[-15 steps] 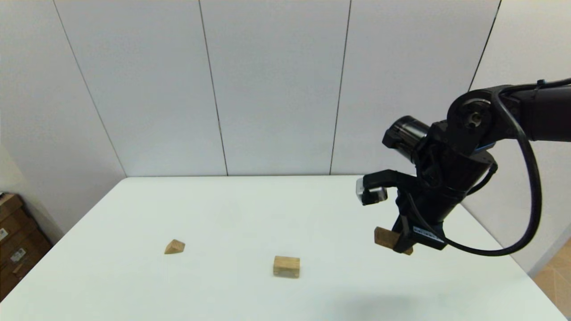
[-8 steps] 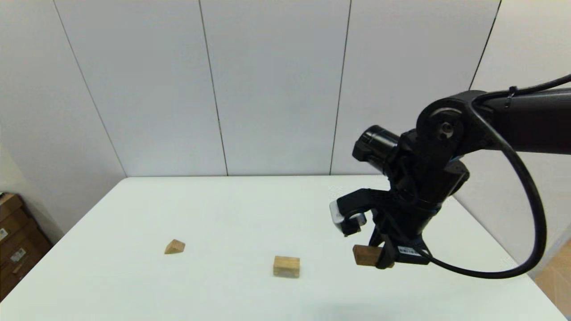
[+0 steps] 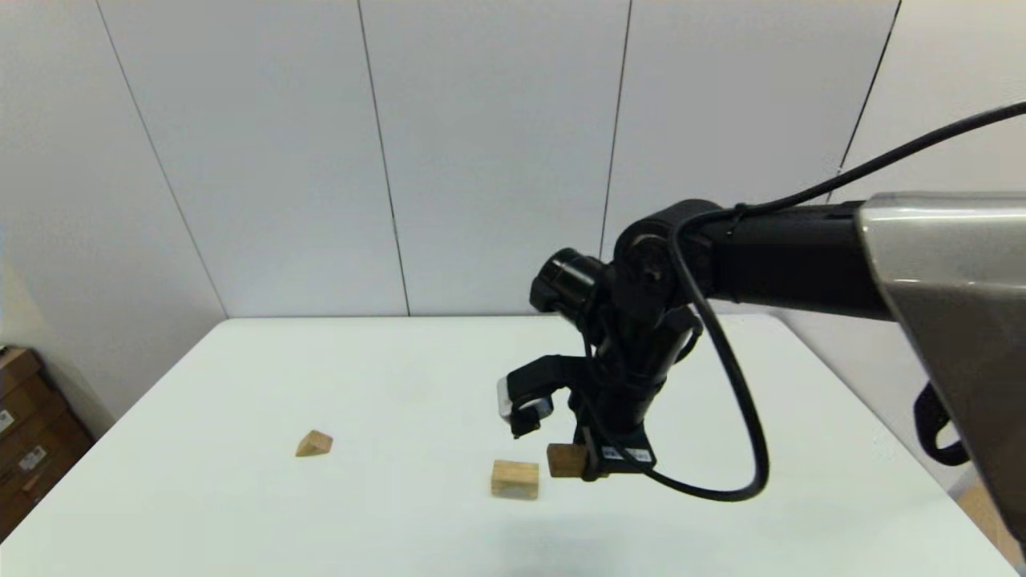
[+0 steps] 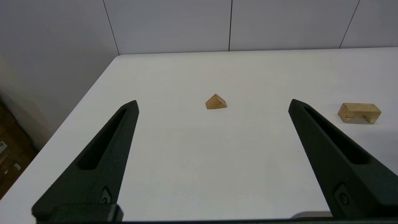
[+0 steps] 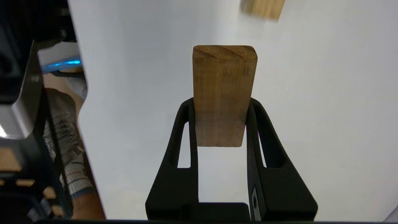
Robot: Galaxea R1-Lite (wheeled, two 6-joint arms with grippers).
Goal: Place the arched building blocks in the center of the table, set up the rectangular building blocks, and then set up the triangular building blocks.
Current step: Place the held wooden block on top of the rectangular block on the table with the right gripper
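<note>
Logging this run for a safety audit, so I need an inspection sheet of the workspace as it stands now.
Surface: white table, no marks seen.
Job's things: arched block rests near the table's centre; rectangular block is held above the table beside it; triangular block lies apart, toward the left.
Clutter: nothing seen on the table.
Grippers: right gripper shut on the rectangular block; left gripper open, holding nothing.
Cables: black cable loops under the right arm, clear of the blocks.
Surroundings: panelled wall; cardboard boxes at left.
</note>
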